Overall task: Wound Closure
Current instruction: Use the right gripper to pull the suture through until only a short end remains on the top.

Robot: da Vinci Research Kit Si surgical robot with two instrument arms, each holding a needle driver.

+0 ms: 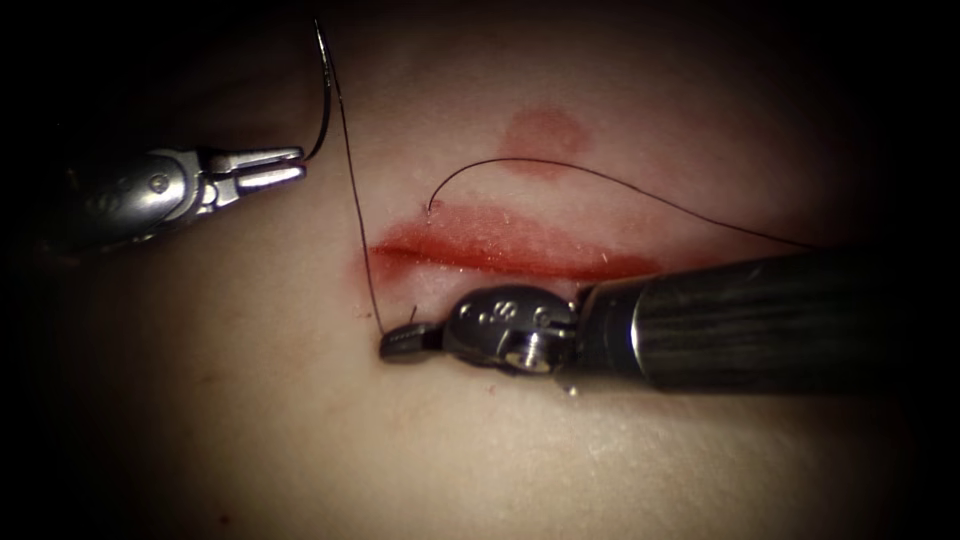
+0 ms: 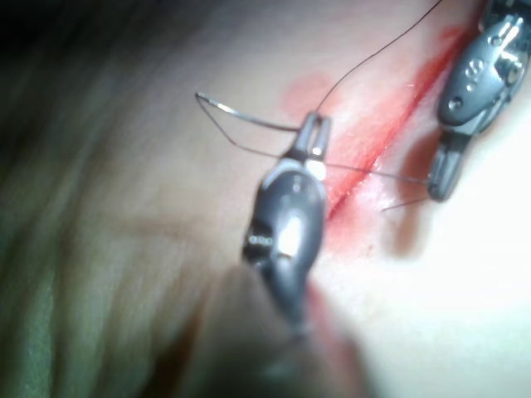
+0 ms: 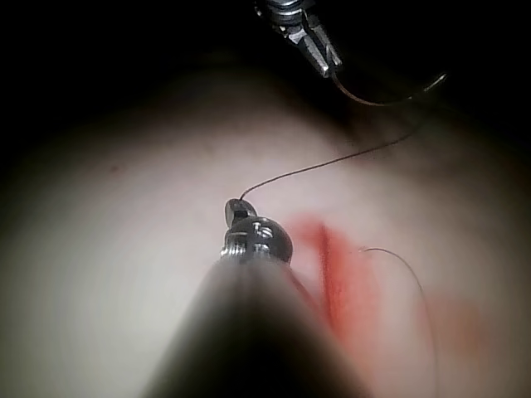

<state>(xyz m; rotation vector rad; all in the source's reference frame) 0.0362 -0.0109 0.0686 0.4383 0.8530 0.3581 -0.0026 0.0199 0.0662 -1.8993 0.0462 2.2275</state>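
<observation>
So, the left arm's shiny silver claw (image 1: 285,167) is clamped on the thin curved steel needle (image 1: 326,95), gripping it near one end while the rest arcs upward, clear of the pale pork-belly tissue (image 1: 300,430) (not stuck in it anywhere). The right arm's dark-shafted claw (image 1: 398,342) sits just below the long red cut (image 1: 510,255), near its left end, with its jaws pinched together on the thin black thread (image 1: 355,200). That thread runs slack from there up to the needle. Another stretch of it comes out of the tissue above the cut and curves off to the right, past a smudge of red fluid (image 1: 543,135).
</observation>
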